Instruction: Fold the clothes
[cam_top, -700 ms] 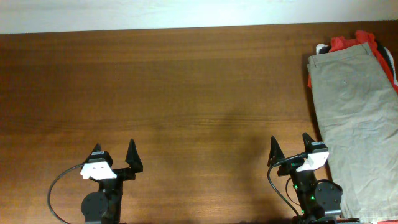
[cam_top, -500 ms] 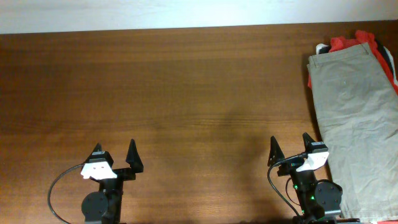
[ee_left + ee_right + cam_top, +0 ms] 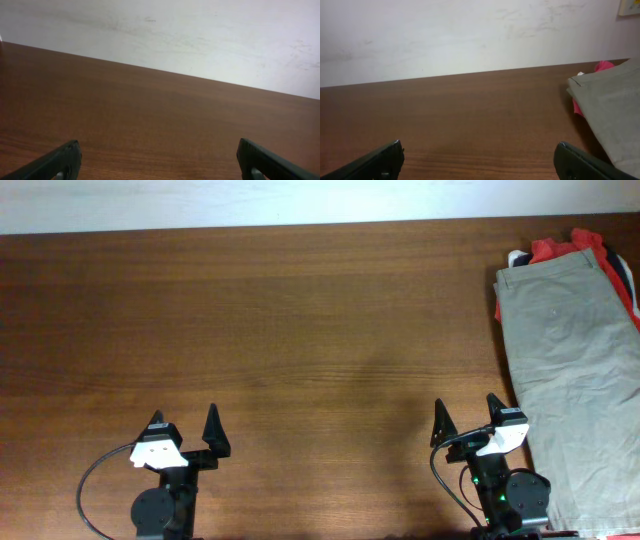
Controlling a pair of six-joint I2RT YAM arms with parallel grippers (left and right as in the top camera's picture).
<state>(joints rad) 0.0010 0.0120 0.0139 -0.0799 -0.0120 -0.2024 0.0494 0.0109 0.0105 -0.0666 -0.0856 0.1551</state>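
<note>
Light khaki shorts (image 3: pixel 575 370) lie spread along the right edge of the wooden table (image 3: pixel 300 330), waistband at the far end. They cover a red-orange garment (image 3: pixel 560 246) and a black one (image 3: pixel 622 272) that peek out at the far right. The shorts also show in the right wrist view (image 3: pixel 615 105), with a bit of red beside them (image 3: pixel 577 106). My left gripper (image 3: pixel 185 428) is open and empty near the front edge at left. My right gripper (image 3: pixel 466 420) is open and empty, just left of the shorts' near end.
A pale wall (image 3: pixel 300 200) runs behind the table's far edge. A black cable (image 3: pixel 95 490) loops beside the left arm's base at the front.
</note>
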